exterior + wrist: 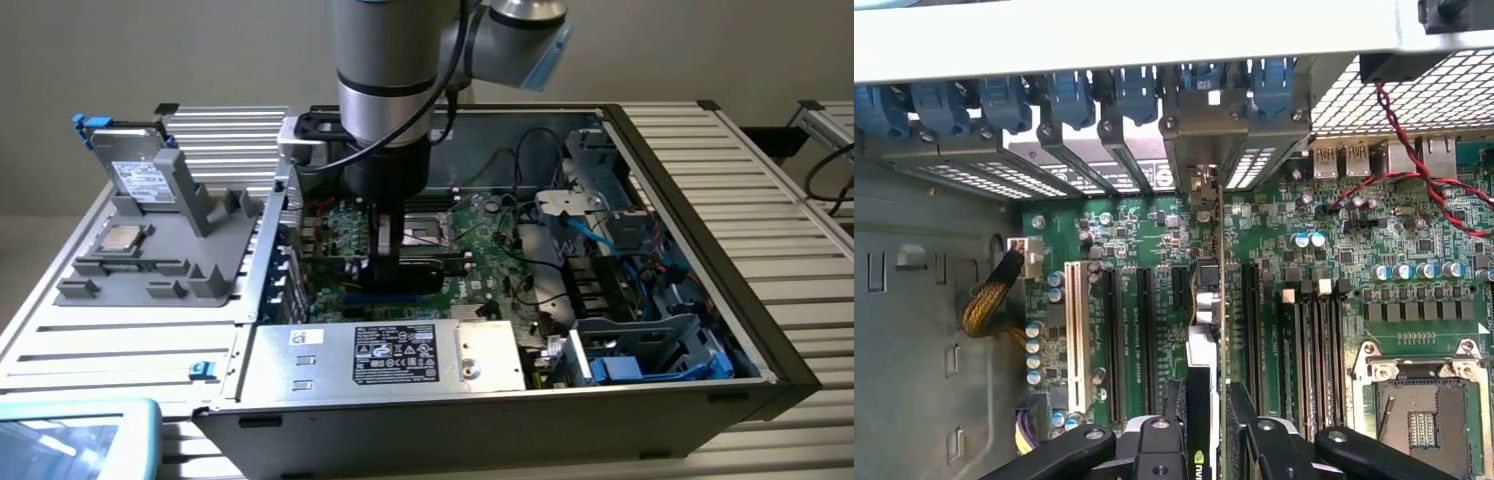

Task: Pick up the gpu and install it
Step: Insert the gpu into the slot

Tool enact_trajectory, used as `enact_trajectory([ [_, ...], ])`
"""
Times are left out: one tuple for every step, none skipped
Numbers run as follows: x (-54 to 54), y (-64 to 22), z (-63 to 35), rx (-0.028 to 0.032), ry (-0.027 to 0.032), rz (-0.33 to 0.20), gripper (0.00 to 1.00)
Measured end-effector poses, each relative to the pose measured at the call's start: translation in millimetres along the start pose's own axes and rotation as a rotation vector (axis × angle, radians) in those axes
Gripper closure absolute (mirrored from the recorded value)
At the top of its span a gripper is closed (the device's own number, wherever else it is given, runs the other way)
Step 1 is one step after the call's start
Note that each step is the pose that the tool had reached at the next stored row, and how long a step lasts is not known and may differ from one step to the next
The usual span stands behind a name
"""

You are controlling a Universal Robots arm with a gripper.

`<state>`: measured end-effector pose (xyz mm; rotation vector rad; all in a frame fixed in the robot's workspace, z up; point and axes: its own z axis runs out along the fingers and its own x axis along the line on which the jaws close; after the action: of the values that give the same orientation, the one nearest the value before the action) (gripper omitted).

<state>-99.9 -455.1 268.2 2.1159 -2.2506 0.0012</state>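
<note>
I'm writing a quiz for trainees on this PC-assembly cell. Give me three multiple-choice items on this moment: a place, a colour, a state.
1. Where is the gpu? A outside the case; B inside the case, over the motherboard; C on the case's lid.
2. What colour are the slot clips? A red; B blue; C yellow.
3. How is the gripper? A open and empty; B shut on the gpu; C parked above the case.
Answers: 1 B, the card stands edge-on above the board's slots. 2 B, a blue row lines the rear brackets. 3 B, its fingers press the card's faces.
</note>
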Motion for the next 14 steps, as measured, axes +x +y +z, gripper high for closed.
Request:
enact_trajectory([
  [-0.1,0.1,1.0,-0.0003,-0.0001,0.000,0.72],
  [0.0,0.1,1.6,-0.0005,-0.0001,0.000,0.72],
  [0.0,0.2,1.5,-0.0007,0.0001,0.000,0.72],
  [0.0,0.2,1.6,-0.0008,0.0001,0.000,0.72],
  [0.0,0.2,1.5,-0.0011,0.0002,0.000,0.72],
  [0.0,0.3,1.7,-0.0013,0.0002,0.000,0.72],
  [0.0,0.7,2.0,-0.0023,0.0001,0.000,0.72],
  [0.0,0.8,2.0,-0.0031,0.0002,0.000,0.72],
  [0.0,0.8,2.0,-0.0037,0.0003,0.000,0.72],
  [0.0,0.9,2.0,-0.0038,0.0003,0.000,0.72],
  [0.0,0.8,2.1,-0.0039,0.0001,0.000,0.72],
  [-0.2,0.8,2.2,-0.0040,-0.0010,0.000,0.72],
  [-0.2,0.9,2.3,-0.0040,-0.0012,0.000,0.72],
  [-0.2,1.0,2.3,-0.0039,-0.0014,0.000,0.72],
])
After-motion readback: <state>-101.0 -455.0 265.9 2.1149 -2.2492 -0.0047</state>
